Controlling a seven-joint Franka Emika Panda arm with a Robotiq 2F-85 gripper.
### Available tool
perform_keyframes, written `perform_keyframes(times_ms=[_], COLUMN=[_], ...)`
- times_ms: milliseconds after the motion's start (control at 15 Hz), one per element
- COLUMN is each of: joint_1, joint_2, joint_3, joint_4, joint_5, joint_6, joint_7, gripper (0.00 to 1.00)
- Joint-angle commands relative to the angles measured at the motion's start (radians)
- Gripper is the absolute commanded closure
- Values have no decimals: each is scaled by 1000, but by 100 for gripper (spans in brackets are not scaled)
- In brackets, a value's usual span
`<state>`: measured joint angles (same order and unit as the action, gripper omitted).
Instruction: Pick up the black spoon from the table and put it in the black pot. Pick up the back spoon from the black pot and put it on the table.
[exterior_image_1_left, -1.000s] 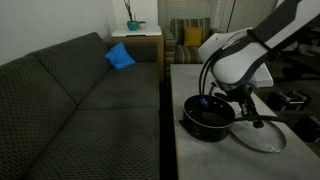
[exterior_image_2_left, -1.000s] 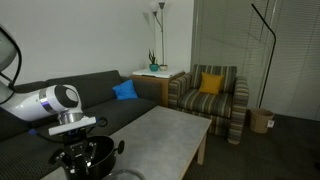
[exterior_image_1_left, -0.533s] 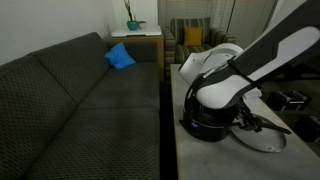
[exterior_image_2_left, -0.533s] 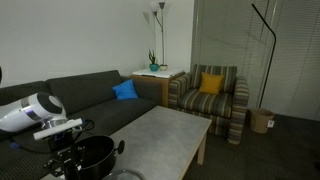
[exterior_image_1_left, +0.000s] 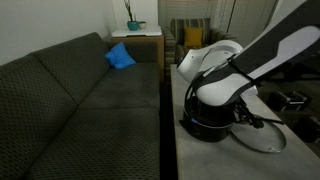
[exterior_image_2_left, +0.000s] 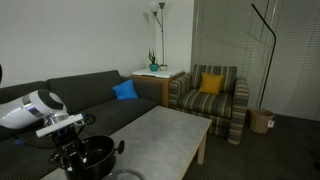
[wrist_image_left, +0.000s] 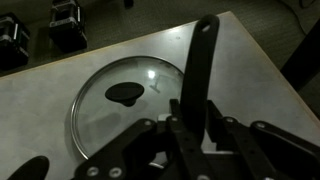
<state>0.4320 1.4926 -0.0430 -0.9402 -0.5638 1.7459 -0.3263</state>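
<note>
You're holding the black spoon (wrist_image_left: 201, 60) right now. In the wrist view the pincer (wrist_image_left: 193, 130) is standing narrow, clamped on the slim shaft. The rest of the spoon is running up and away from the jaws, and I can't tell which end is the free one. The spoon is off the tabletop (wrist_image_left: 255, 75) and hanging over the rim of the round glass lid (wrist_image_left: 100, 125), which is lying flat, knob up.

Gripping it across the thin shaft is making sense to me: the long free end can reach into the pot while the pincer is riding clear of the rim.

In both exterior views the arm (exterior_image_1_left: 235, 75) is bending low over the black pot (exterior_image_1_left: 200, 128), which is sitting at the end of the tabletop beside the sofa (exterior_image_1_left: 70, 100). The pincer is showing below the white wrist housing there, at the pot's rim, but I can't tell whether the spoon's far end is dipping inside the pot or hanging just above it.

My read is that you're at the pot, and I can't say which leg of the job this is. If you're setting it down, I'd be aiming for bare grey surface, not the glass, and keeping the spoon level so it isn't pivoting in that narrow grip.
</note>
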Motion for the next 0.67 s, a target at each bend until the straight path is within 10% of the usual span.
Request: perform_keyframes(times_ms=[0, 600], joint_1=[-98, -283], joint_2=[-32, -79], joint_3=[15, 190], joint_4=[1, 49], joint_5=[43, 197], joint_6=[106, 316], joint_7=[16, -195], gripper=[93, 93])
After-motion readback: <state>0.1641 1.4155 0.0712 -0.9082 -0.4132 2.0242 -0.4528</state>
